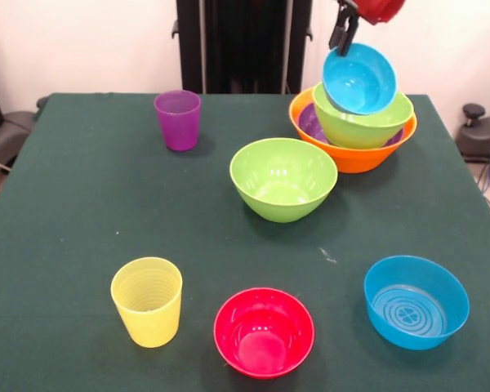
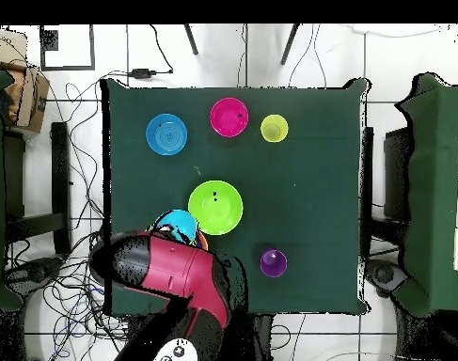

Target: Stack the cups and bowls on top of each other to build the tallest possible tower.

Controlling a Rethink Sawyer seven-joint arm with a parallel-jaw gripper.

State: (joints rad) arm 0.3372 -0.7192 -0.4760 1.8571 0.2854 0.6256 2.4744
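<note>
The tower stands at the table's far right in the front view: a large orange bowl point(image 1: 355, 155) holds a shallow purple bowl point(image 1: 313, 123) and a lime green bowl point(image 1: 363, 124). My gripper point(image 1: 339, 42) comes down from the top edge and is shut on the rim of a blue bowl point(image 1: 360, 78), which tilts toward the camera just over the green bowl. In the overhead view my arm point(image 2: 171, 268) hides most of the tower; only the held blue bowl point(image 2: 176, 226) and a sliver of the orange bowl show. The purple cup point(image 1: 178, 119) and the yellow cup point(image 1: 148, 300) stand upright and apart.
A loose lime green bowl point(image 1: 283, 178) sits mid-table, close to the tower's left. A pink-red bowl point(image 1: 264, 331) and a second blue bowl point(image 1: 416, 300) sit near the front edge. The robot's black pedestal point(image 1: 243, 45) stands behind the table.
</note>
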